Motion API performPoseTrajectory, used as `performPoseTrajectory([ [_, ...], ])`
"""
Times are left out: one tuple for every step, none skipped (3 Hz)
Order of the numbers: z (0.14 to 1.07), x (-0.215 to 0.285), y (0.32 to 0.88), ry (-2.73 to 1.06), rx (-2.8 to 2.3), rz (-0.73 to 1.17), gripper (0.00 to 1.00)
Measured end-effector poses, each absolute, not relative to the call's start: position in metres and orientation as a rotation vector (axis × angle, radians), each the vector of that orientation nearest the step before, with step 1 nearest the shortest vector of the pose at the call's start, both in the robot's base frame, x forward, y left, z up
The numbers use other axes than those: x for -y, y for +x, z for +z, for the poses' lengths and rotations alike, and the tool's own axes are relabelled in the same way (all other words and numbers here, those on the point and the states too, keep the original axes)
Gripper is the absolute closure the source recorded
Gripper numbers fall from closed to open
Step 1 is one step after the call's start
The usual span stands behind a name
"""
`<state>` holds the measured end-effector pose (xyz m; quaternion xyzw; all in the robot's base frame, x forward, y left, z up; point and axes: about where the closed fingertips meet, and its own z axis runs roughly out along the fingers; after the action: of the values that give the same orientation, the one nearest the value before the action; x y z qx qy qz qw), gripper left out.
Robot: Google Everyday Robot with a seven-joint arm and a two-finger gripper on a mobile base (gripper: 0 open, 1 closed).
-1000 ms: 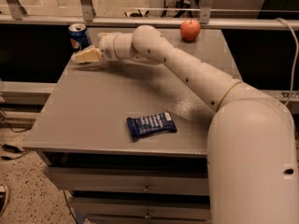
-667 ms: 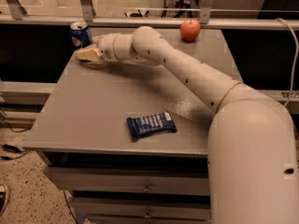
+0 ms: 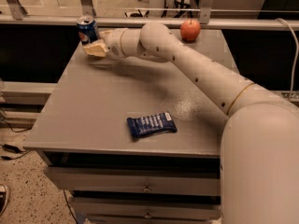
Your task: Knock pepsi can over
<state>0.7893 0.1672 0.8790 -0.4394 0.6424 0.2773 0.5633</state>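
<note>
The pepsi can point(image 3: 87, 30), blue with a silver top rim, stands at the far left corner of the grey table point(image 3: 112, 101). It looks about upright, perhaps leaning slightly. My gripper point(image 3: 96, 48) is at the end of the white arm that reaches across from the right. It is closed around the lower part of the can, and it looks to be touching the can.
A flat dark-blue snack wrapper point(image 3: 152, 124) lies near the table's front edge. A red apple point(image 3: 190, 29) sits at the far edge, right of the arm. A metal rail point(image 3: 154, 20) runs behind the table. Drawers point(image 3: 145, 185) are below the front.
My gripper has moved a little farther and to the right, and has closed around the can. The can has shifted slightly back and to the right. Wrapper and apple have not moved.
</note>
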Motion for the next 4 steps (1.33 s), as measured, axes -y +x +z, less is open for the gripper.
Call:
performPoseTrajectory([
  [0.905,-0.144,0.799,-1.098,-1.482,0.559,1.00],
  [0.937,-0.091,0.816,-1.282,-1.461,0.382,1.00],
  [0.947,-0.057,0.821,-1.434,-1.468,0.256,1.00],
  [0.934,-0.043,0.795,-1.778,-1.446,0.106,1.00],
])
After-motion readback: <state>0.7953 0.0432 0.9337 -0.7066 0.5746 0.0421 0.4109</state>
